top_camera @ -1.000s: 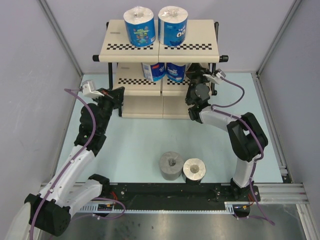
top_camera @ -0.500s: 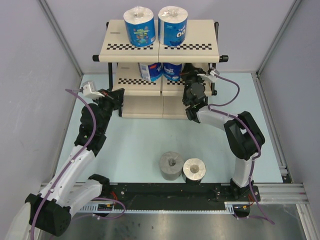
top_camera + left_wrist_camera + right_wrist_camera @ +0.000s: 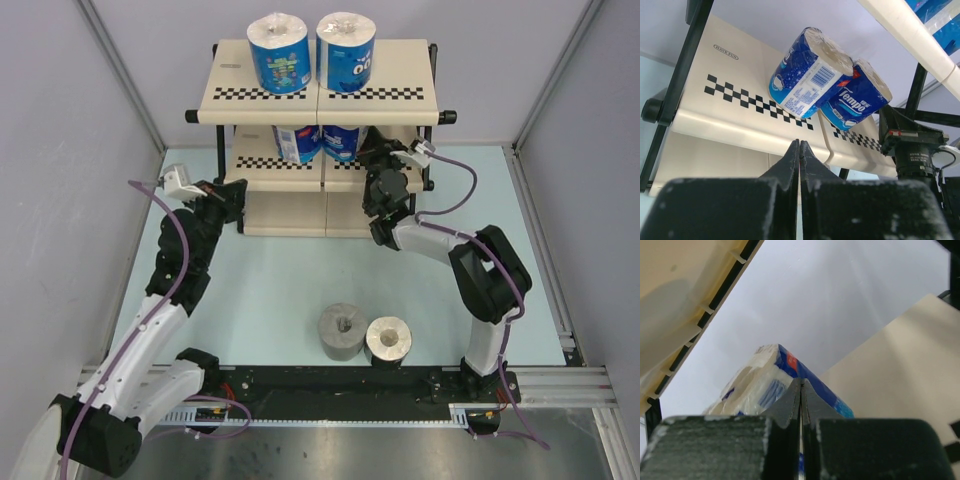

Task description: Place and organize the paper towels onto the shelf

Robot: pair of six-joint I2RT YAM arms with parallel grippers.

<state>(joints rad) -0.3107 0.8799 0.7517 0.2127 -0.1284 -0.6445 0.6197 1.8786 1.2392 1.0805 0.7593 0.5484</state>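
The shelf stands at the back of the table. Two blue-wrapped paper towels stand on its top board. Two more blue-wrapped rolls stand side by side on the middle board; they also show in the left wrist view. My right gripper is shut and empty, its tip against the right one of these. My left gripper is shut and empty at the shelf's left front, about level with the middle board. A dark grey roll and a paler roll stand on the table near the arm bases.
The shelf's black frame post is just beside my left gripper. Grey walls close in the table on both sides. A metal rail runs along the near edge.
My right gripper has moved left along the middle board, and the two blue rolls there have shifted left with it. My left gripper has edged slightly down and back from the shelf.
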